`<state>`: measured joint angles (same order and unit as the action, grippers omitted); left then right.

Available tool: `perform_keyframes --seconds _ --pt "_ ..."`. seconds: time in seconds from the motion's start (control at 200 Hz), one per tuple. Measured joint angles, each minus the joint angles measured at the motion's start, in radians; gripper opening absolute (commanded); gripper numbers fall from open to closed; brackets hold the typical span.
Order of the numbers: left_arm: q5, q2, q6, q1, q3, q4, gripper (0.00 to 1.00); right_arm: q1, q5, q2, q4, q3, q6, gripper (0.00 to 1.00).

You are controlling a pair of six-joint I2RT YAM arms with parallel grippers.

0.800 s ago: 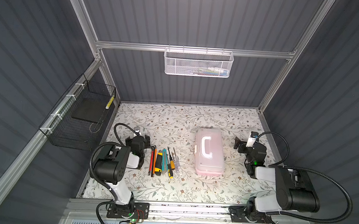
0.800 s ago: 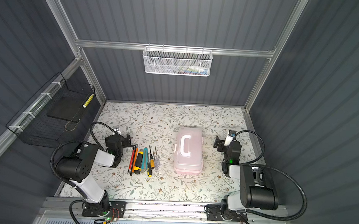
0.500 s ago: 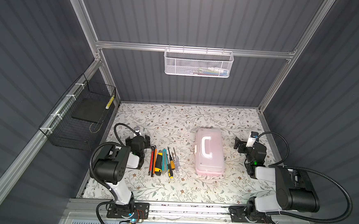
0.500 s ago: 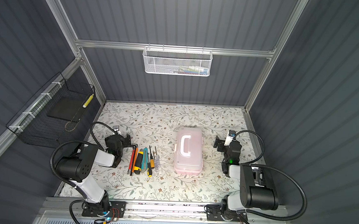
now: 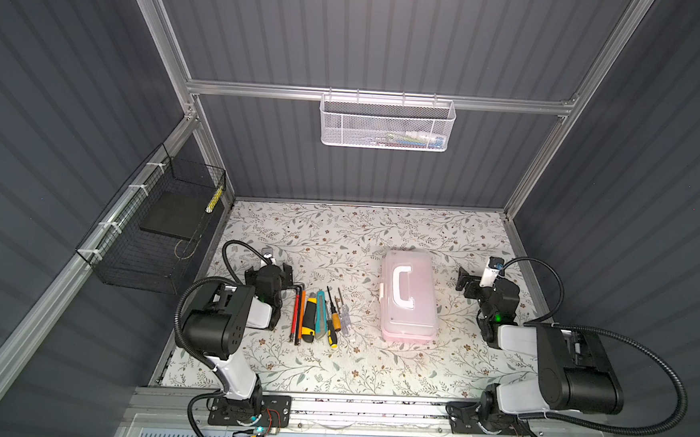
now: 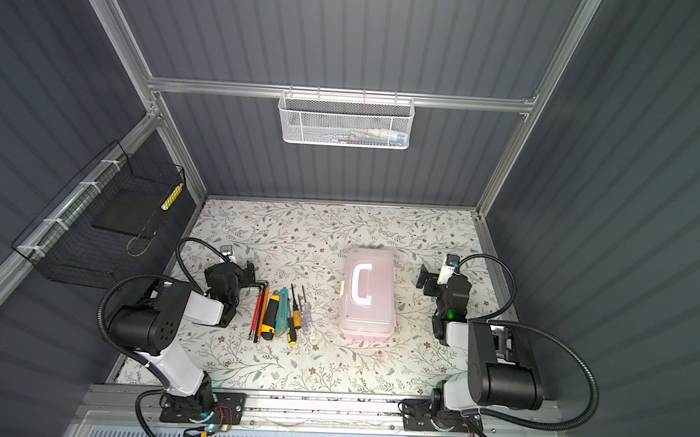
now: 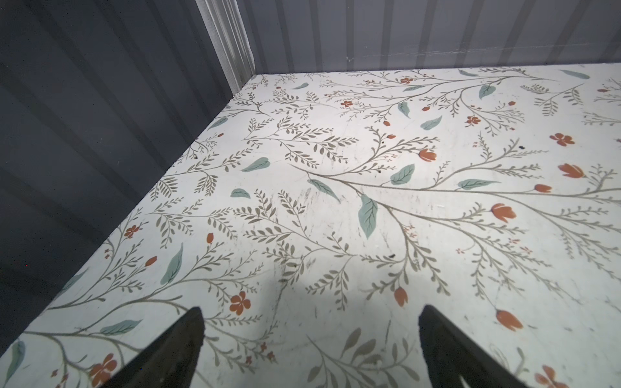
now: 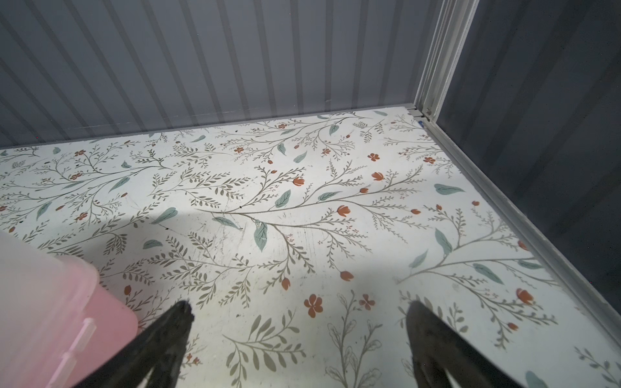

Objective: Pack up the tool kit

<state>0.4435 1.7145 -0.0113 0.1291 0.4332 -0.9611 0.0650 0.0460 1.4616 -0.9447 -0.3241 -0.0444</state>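
Pink box (image 5: 409, 300) sits shut in the middle of the table (image 5: 339, 235), with the tools (image 5: 319, 318) lined up just to its left. The left gripper (image 7: 311, 312) and right gripper (image 8: 299, 305) are both spread wide, holding nothing.

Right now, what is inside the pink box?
The pink box is closed, white handle on top. Its frosted lid shows only pink haze; any contents are hidden.

2 dark fingertips (image 7: 186, 339) of the left gripper (image 7: 311, 310), wide apart, over floral tabletop (image 7: 353, 161) beside grey ribbed walls (image 7: 84, 117).
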Motion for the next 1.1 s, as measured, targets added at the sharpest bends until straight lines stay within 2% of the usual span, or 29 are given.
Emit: perform_keyframes --seconds 0.965,1.025,1.101 --pt "-0.004 0.000 0.001 0.000 0.002 0.006 1.00 0.028 0.035 0.000 0.000 0.000 -0.008 0.99" --pt "-0.008 -0.014 0.001 0.000 0.019 0.061 1.00 0.024 0.026 -0.003 0.008 0.000 -0.008 0.99" --pt "0.026 -0.063 -0.012 0.000 0.092 0.241 1.00 0.015 -0.003 -0.040 0.079 -0.015 -0.009 0.99"
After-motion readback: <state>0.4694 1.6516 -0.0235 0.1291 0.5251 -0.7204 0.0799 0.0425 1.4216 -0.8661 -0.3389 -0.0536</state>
